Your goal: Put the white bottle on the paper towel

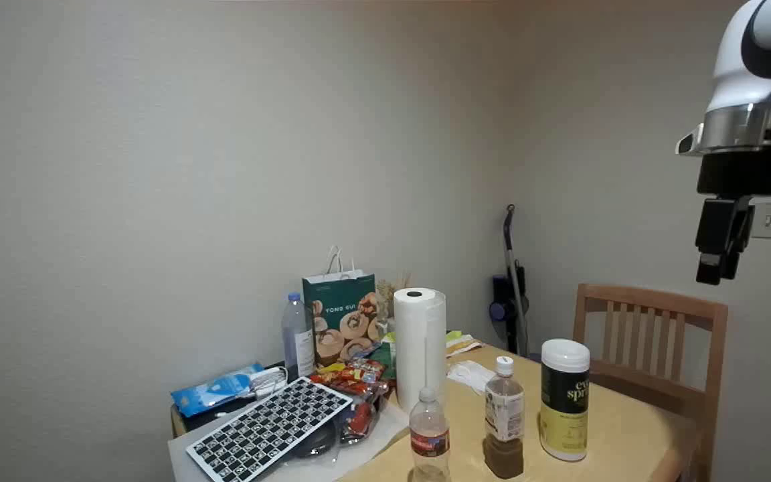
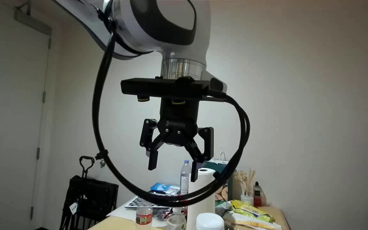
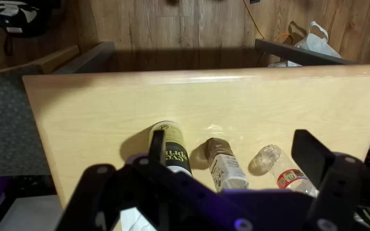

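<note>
The white bottle (image 1: 565, 402) is a wide cylinder with a white cap and a black and yellow-olive label. It stands upright on the table. Only its white cap (image 2: 209, 221) shows in an exterior view. In the wrist view its body (image 3: 176, 150) is partly covered by a finger. The paper towel (image 1: 417, 355) is a tall white upright roll behind the bottles; it also shows in an exterior view (image 2: 200, 210), partly behind the cable. I cannot make it out in the wrist view. My gripper (image 2: 173, 174) is open and empty, high above the table; it also shows elsewhere (image 1: 719, 271) (image 3: 231, 138).
A brownish bottle (image 1: 504, 418) and a clear red-labelled bottle (image 1: 430, 442) stand beside the white bottle. A flat white napkin (image 1: 471, 376), a checkered board (image 1: 270, 432), snack packs (image 1: 359, 381) and a green bag (image 1: 342, 314) are nearby. A chair (image 1: 653, 335) stands at the table.
</note>
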Controlling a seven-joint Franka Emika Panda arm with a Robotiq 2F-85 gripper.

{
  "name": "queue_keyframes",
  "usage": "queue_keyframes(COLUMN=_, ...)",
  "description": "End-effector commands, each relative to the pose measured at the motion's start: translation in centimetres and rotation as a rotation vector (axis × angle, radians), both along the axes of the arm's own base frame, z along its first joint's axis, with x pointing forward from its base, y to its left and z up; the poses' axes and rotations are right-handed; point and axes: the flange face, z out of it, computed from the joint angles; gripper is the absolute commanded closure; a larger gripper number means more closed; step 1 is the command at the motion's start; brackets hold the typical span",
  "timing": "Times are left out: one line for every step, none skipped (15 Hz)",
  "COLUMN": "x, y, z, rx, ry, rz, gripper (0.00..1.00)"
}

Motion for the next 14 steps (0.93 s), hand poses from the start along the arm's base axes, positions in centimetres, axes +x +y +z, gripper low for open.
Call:
queue_keyframes(x=0.0, y=0.0, z=0.0, rx=0.000, ry=0.001, rz=0.000, gripper=0.00)
queue_keyframes(x=0.0, y=0.0, z=0.0, rx=0.000, ry=0.001, rz=0.000, gripper=0.00)
queue_keyframes(x=0.0, y=0.0, z=0.0, rx=0.000, ry=0.001, rz=0.000, gripper=0.00)
queue_keyframes(x=0.0, y=0.0, z=0.0, rx=0.000, ry=0.001, rz=0.000, gripper=0.00)
queue_keyframes(x=0.0, y=0.0, z=0.0, rx=0.000, ry=0.001, rz=0.000, gripper=0.00)
queue_keyframes(x=0.0, y=0.0, z=0.0, rx=0.000, ry=0.001, rz=0.000, gripper=0.00)
queue_keyframes(x=0.5, y=0.0, z=0.1, rx=-0.002, ry=0.005, rz=0.013, gripper=0.00)
queue_keyframes(x=1.0, y=-0.1, z=0.3, rx=-0.009, ry=0.011, rz=0.023, gripper=0.00)
queue_keyframes(x=1.5, y=-0.1, z=0.3, rx=-0.014, ry=0.015, rz=0.033, gripper=0.00)
queue_keyframes(x=2.3, y=-0.2, z=0.3, rx=-0.020, ry=0.018, rz=0.045, gripper=0.00)
queue_keyframes(x=3.1, y=-0.1, z=0.4, rx=-0.021, ry=0.021, rz=0.062, gripper=0.00)
queue_keyframes(x=3.9, y=0.0, z=0.4, rx=-0.027, ry=0.025, rz=0.079, gripper=0.00)
queue_keyframes(x=4.9, y=0.1, z=0.3, rx=-0.031, ry=0.029, rz=0.095, gripper=0.00)
queue_keyframes(x=5.9, y=0.2, z=0.2, rx=-0.042, ry=0.039, rz=0.110, gripper=0.00)
